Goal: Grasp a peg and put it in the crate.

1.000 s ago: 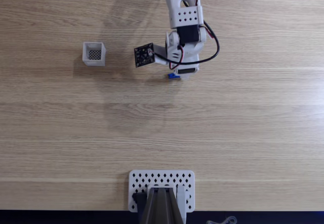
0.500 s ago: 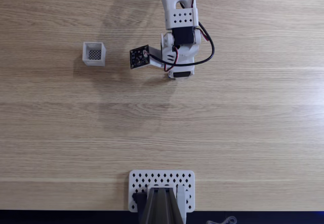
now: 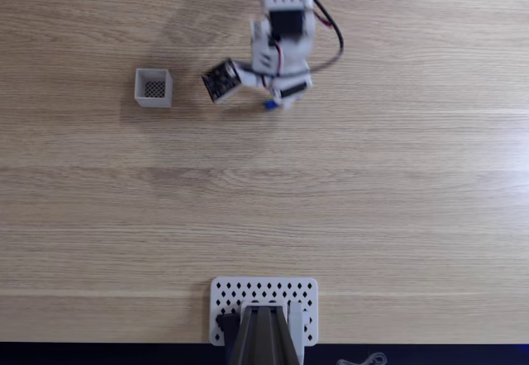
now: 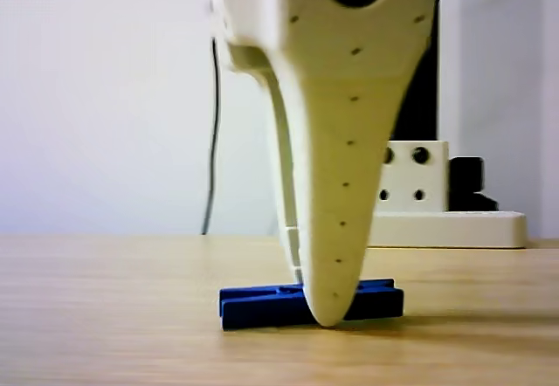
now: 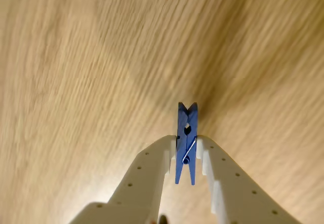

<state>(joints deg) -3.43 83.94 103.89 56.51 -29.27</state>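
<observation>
The blue peg (image 5: 187, 115) stands clamped between my gripper's (image 5: 186, 145) two white fingers in the wrist view, with its forked end sticking out past the tips. In the other view the gripper (image 4: 319, 309) points straight down and holds the peg (image 4: 253, 306) level, just at or barely above the wooden table. In the fixed view the gripper (image 3: 279, 99) is near the top middle, and a bit of the peg (image 3: 269, 105) shows under it. The small white crate (image 3: 154, 87) with its dark mesh bottom sits to the left, apart from the gripper.
A white perforated plate (image 3: 221, 292) with a dark mount on it stands at the table's bottom edge in the fixed view. A black cable (image 3: 331, 47) loops at the arm's right side. A white block with holes (image 4: 415, 176) stands behind the gripper in the other view.
In the fixed view the arm has drawn upward and a little left, toward the crate's side, taking the peg with it. The table in the wrist view is blurred by motion.
</observation>
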